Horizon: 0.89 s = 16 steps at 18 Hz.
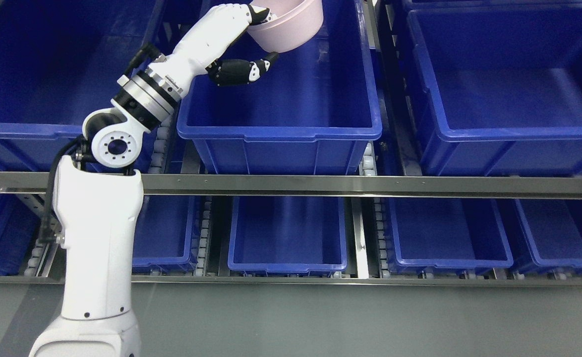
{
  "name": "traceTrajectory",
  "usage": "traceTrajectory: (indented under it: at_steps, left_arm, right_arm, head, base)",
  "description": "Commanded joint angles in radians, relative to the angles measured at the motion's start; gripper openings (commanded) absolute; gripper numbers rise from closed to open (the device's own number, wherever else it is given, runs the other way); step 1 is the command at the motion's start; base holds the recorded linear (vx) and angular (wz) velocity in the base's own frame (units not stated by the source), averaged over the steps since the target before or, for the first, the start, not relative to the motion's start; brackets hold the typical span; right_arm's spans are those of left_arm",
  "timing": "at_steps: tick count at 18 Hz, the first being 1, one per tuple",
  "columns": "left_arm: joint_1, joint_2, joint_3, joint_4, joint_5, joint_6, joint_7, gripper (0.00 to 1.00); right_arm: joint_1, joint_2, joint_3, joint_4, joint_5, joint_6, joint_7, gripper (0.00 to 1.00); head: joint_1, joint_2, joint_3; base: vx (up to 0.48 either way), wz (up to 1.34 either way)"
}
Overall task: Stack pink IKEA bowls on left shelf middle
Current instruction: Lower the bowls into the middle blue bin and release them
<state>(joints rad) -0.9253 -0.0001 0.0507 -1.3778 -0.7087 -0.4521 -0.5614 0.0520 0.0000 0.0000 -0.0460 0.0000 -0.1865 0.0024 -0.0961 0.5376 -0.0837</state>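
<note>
Pink round plastic bowl (291, 25), smooth and plain, hangs tilted over the far end of the middle deep blue plastic bin (281, 130) on the shelf. The white left hand (244, 42) holds it: fingers (260, 15) hooked over the rim, dark thumb underneath.

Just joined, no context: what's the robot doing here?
The left hand is shut on a pink bowl, fingers over its rim and thumb underneath, holding it above the far end of the middle blue bin on the upper shelf. That bin looks empty otherwise. The right arm is out of view.
</note>
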Motion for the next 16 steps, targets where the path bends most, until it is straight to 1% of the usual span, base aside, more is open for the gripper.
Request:
traceTrajectory:
  at_steps: [1,4,10,14,16]
  left_arm:
    - [-0.073,0.018,-0.011,0.256,-0.167,0.021,0.003,0.05]
    - [-0.07,0.018,-0.058,0.315,-0.181,0.021,0.012,0.05]
    - [-0.081,0.018,-0.06,0.427,-0.181,0.021,0.04,0.07]
    - [-0.081,0.018,-0.065,0.437,-0.175,0.021,0.055,0.13]
    - [-0.083,0.018,-0.066,0.463,-0.175,0.021,0.06,0.19]
  right_arm:
    - [0.0,-0.017,-0.009,0.0,0.008,0.001,0.001,1.0]
    - [0.0,-0.017,-0.009,0.0,0.008,0.001,0.001,1.0]
    - [0.0,-0.017,-0.009,0.0,0.008,0.001,0.001,1.0]
    - [0.0,-0.017,-0.009,0.0,0.008,0.001,0.001,1.0]
    - [0.0,-0.017,-0.009,0.0,0.008,0.001,0.001,1.0]
  head:
    - [0.0,0.0,0.0]
    - [0.0,0.0,0.0]
    - [0.0,0.0,0.0]
    - [0.0,0.0,0.0]
    - [0.0,0.0,0.0]
  base:
    - [0.076,0.18]
    - [0.068,0.15]
    - [0.033,0.06]
    - [0.0,0.0]
    - [-0.008,0.02]
